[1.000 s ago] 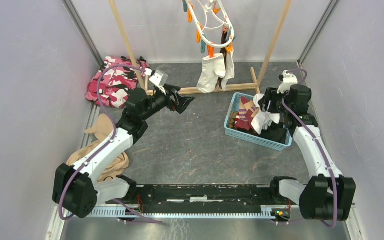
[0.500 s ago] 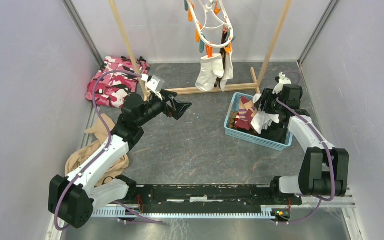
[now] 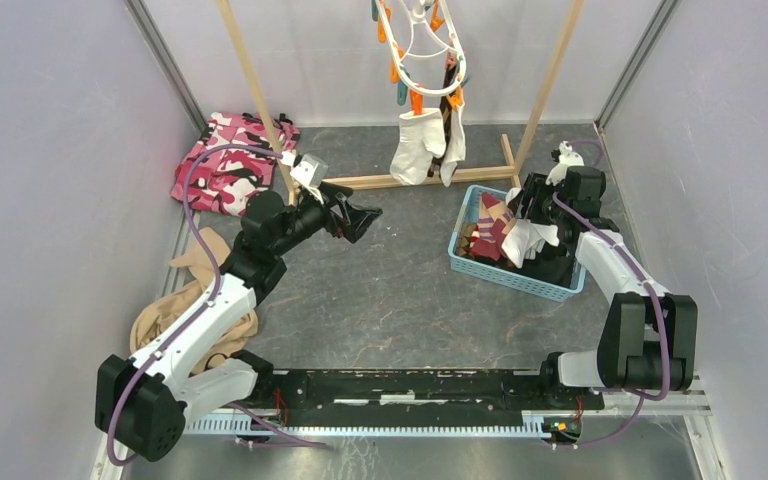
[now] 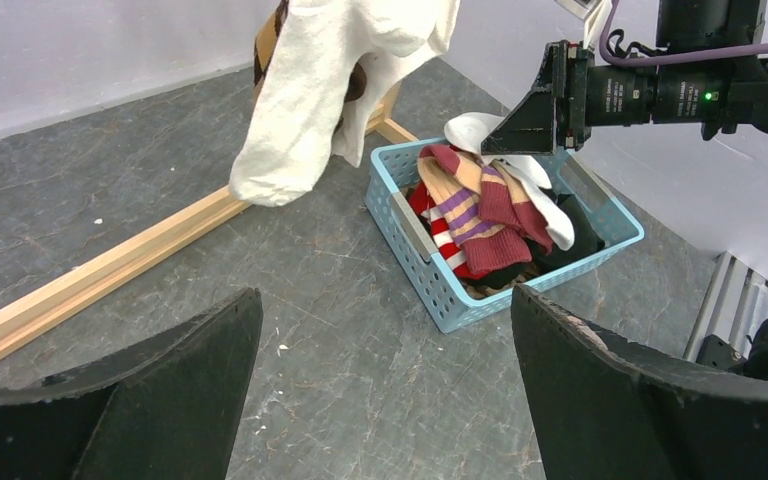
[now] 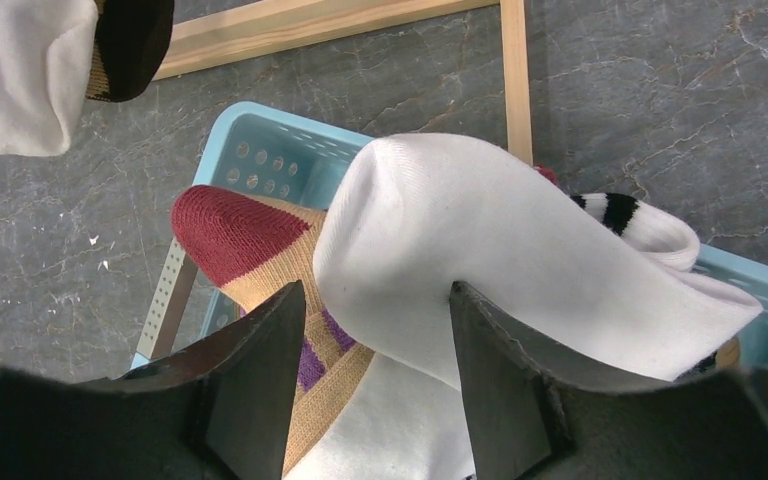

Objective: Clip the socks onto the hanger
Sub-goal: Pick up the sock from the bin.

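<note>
While the right tool [image 3: 522, 215] hung over the blue basket [image 3: 505, 278] at the right of the worktop [image 3: 400, 300], the top view placed the hanger [image 3: 420, 45] up and to its left, at the far side under the wooden rack [image 3: 245, 70]. Three hung socks [image 3: 415, 150] were already clipped there. The left tool [image 3: 365, 215] floated mid-worktop, pointing at the basket, about as near the hanger as the other.

From the left wrist, the left tool [image 4: 385, 300] stood released wide with nothing in it. The basket [image 4: 400, 215] lay ahead and to the right.

From the right wrist, the right tool [image 5: 375, 295] was part open around a fold of the white sock [image 5: 480, 220], whose long axis ran crosswise over the pile in the basket [image 5: 260, 140]. I judged the sock had to travel up and left to the clips.
</note>
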Robot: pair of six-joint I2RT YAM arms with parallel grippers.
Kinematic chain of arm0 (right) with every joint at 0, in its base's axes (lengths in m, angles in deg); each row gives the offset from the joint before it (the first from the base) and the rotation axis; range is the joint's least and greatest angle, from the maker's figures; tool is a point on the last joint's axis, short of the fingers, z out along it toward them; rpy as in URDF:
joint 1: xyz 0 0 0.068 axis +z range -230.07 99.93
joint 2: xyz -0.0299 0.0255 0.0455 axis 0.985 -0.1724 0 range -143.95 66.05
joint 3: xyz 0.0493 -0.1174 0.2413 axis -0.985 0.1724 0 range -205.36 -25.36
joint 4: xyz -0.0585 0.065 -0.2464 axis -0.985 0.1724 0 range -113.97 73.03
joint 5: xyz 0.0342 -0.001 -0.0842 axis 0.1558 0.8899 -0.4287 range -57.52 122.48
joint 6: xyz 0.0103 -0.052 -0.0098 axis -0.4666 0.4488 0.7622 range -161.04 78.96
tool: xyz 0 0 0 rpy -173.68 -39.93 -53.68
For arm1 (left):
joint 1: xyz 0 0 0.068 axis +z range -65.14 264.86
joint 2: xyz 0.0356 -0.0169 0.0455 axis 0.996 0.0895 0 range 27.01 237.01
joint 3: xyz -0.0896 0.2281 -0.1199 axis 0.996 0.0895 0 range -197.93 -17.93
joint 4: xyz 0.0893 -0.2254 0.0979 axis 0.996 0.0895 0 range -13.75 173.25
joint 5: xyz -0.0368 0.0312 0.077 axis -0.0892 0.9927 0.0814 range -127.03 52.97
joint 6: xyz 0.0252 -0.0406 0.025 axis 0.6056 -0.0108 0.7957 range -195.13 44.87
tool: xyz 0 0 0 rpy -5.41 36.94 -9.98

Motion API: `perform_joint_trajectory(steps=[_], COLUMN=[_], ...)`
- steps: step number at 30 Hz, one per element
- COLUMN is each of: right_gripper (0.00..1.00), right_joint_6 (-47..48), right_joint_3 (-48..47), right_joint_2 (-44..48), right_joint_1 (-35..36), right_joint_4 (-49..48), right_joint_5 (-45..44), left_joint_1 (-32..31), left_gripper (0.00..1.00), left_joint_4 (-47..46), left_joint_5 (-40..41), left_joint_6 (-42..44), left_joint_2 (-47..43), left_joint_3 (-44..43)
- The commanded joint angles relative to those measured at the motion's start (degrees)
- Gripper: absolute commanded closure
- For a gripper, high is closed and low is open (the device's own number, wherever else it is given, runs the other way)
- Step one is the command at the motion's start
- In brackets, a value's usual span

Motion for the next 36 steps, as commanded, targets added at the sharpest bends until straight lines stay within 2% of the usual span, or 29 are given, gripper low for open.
perform_joint_trajectory(steps=[1,7,15,24,36], right_gripper=[0.39,0.41,0.6,0.88,0.93], right_joint_6=[0.3,0.5,-0.1,-0.8,1.6], right_joint_3=[-2.2,-2.7,-3.9,-4.6,-3.9], right_joint_2=[0.1,-1.0,-3.2,-3.9,8.4], right_joint_1=[-0.1,-0.2,-0.2,-0.2,-0.2], right_joint_4=[-2.7,-2.5,-3.3,-4.9,-2.5], right_joint_5=[-0.2,-1.4,-1.5,-0.2,0.2], left_joint_1=[0.2,0.3,0.6,0.7,0.7], left_gripper=[0.01,0.0,0.0,0.0,0.0], left_joint_4=[-0.5,-0.5,0.1,-0.5,-1.7], left_joint_5=[0.4,0.6,0.8,-0.1,-2.8], left_joint_6=[-0.3,-0.3,0.0,-0.1,-1.7], left_joint_2=[-1.5,-1.6,-2.1,-1.3,-1.6], left_joint_3=[0.4,0.4,0.3,-0.2,-0.4])
